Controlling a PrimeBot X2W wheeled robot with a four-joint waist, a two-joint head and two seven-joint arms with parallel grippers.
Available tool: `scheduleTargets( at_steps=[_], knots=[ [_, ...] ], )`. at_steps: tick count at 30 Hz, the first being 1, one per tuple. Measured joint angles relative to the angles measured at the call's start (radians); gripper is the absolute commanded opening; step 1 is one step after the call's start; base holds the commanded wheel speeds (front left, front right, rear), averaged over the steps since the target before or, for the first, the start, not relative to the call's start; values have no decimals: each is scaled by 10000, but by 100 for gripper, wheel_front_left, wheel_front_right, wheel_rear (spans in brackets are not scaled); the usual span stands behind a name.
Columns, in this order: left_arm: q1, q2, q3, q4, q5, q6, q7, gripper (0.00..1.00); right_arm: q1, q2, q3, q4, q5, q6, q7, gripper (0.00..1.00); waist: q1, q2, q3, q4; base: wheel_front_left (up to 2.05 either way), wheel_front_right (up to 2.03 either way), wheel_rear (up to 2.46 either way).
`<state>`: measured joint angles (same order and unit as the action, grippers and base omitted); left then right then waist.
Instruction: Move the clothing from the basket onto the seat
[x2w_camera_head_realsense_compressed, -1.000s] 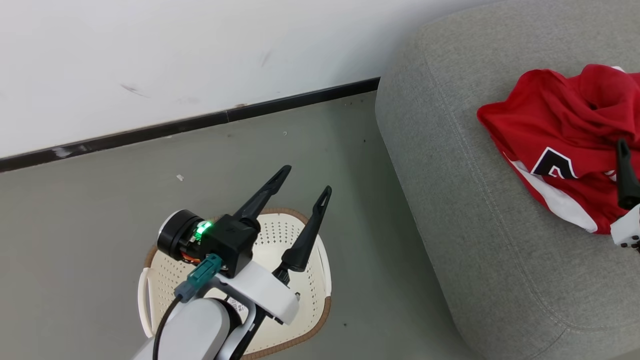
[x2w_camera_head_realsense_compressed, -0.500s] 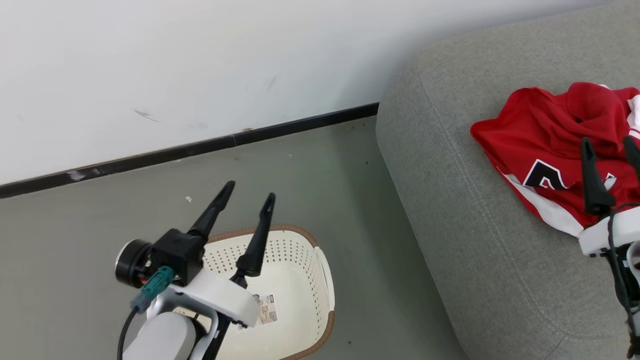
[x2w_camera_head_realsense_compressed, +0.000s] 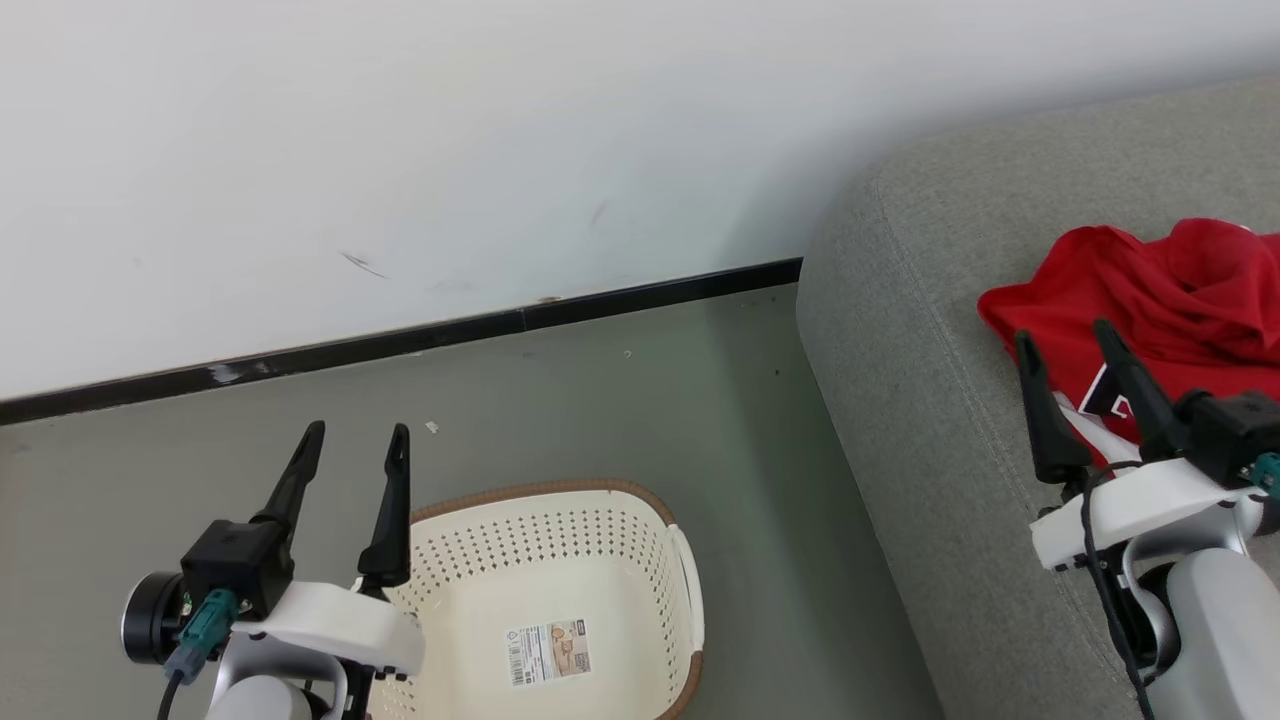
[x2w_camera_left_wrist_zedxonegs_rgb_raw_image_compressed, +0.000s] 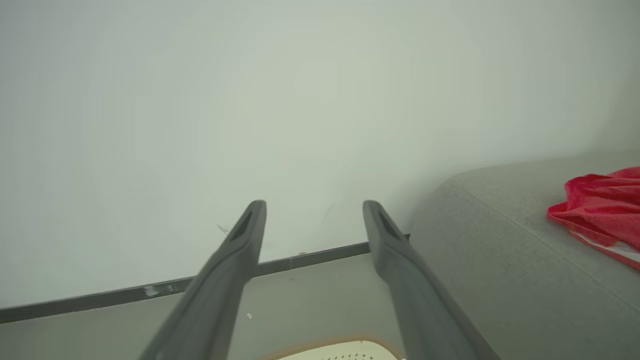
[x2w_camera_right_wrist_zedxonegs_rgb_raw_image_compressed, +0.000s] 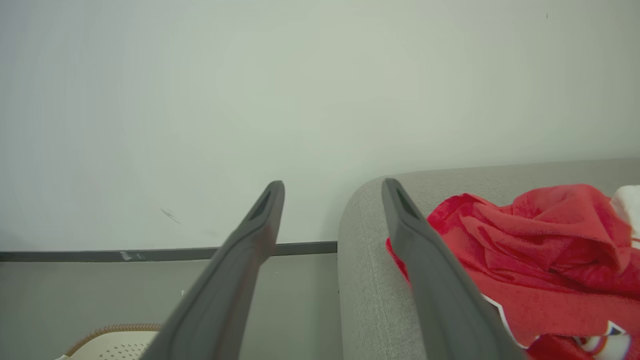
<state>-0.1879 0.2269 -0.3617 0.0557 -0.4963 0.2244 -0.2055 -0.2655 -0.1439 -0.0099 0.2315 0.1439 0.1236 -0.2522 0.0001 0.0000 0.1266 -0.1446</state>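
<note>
The red clothing lies crumpled on the grey seat at the right, a black-and-white numeral showing near my right gripper. That gripper hovers open just in front of the heap, nothing between its fingers. The cream basket stands on the floor with only a label sticker on its bottom. My left gripper is open at the basket's left rim, pointing toward the wall. In the left wrist view the clothing rests on the seat. The right wrist view has the clothing beside the right finger.
A white wall with a black skirting strip runs behind the basket and seat. Grey floor lies between wall, basket and seat, with a few small specks on it.
The head view has tilted up. My left gripper drew back from over the basket to its left rim. The right gripper came further into view beside the clothing. Both stayed open.
</note>
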Motion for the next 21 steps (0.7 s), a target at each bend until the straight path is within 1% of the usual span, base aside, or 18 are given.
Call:
scheduleTargets(
  at_steps=[5, 9, 14, 21],
  knots=[
    [347, 84, 311, 136, 13, 278, -148, 100, 323, 316, 314, -211, -178, 0, 0, 100, 0, 0, -233, 274, 0, 0, 0],
    [632, 146, 493, 268, 19, 403, -194, 100, 602, 453, 516, -268, -426, 0, 0, 100, 0, 0, -421, 493, 0, 0, 0],
    [997, 169, 802, 445, -46, 629, -263, 100, 803, 564, 518, -426, -681, 0, 0, 100, -1, 0, -654, 761, 0, 0, 0],
    [1314, 196, 1058, 625, -48, 825, -337, 100, 1400, 800, 391, -696, -848, 0, 0, 100, -1, 1, -961, 1108, 0, 0, 0]
  ],
)
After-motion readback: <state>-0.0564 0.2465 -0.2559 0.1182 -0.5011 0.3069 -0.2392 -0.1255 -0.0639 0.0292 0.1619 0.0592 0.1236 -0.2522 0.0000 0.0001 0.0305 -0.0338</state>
